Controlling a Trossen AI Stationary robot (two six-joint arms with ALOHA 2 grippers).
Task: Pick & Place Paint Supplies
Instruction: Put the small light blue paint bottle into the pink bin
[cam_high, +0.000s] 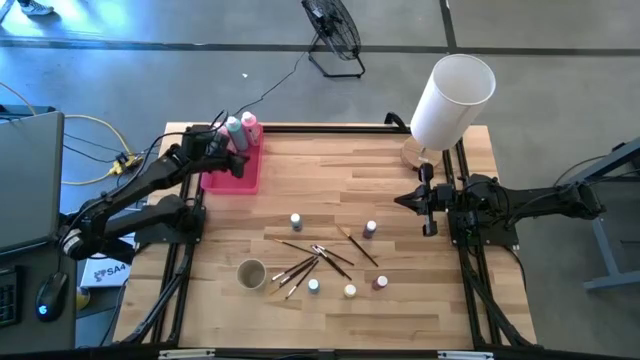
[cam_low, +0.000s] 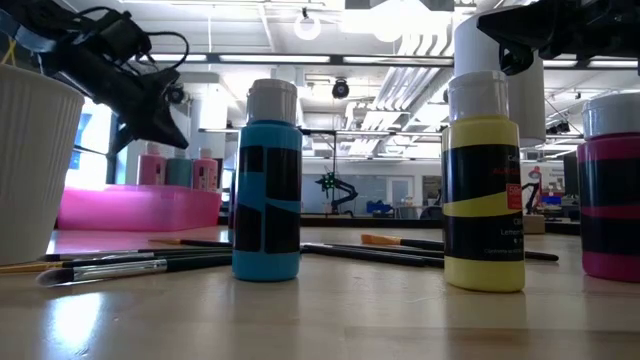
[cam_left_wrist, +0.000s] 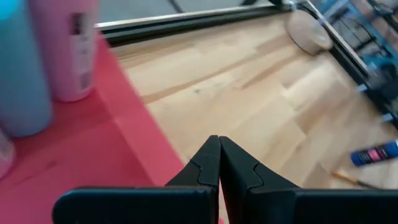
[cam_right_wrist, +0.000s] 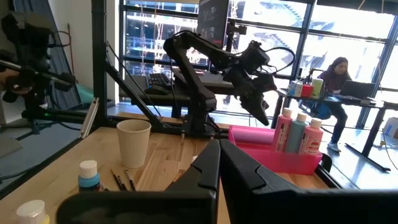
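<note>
Two pink squeeze bottles (cam_high: 249, 128) and a teal one (cam_high: 234, 130) stand upright on their bases at the far end of the pink tray (cam_high: 222, 181), at the table's far left. My left gripper (cam_high: 240, 163) hangs shut just above the tray's near right part (cam_left_wrist: 74, 155), tilted downward and empty. Several tiny paint pots (cam_high: 296, 221) (cam_high: 370, 229) (cam_high: 350, 291) stand on the wood, and thin brushes (cam_high: 312, 260) lie between them. My right gripper (cam_high: 405, 200) waits shut at the table's right edge, level and empty.
A white paper cup (cam_high: 251, 273) stands near the brushes at the front. A big white cylinder (cam_high: 450, 98) stands on a round wooden base at the far right corner. Bare wood lies between the tray and my right gripper. A person sits at a desk (cam_right_wrist: 339, 78) beyond the table.
</note>
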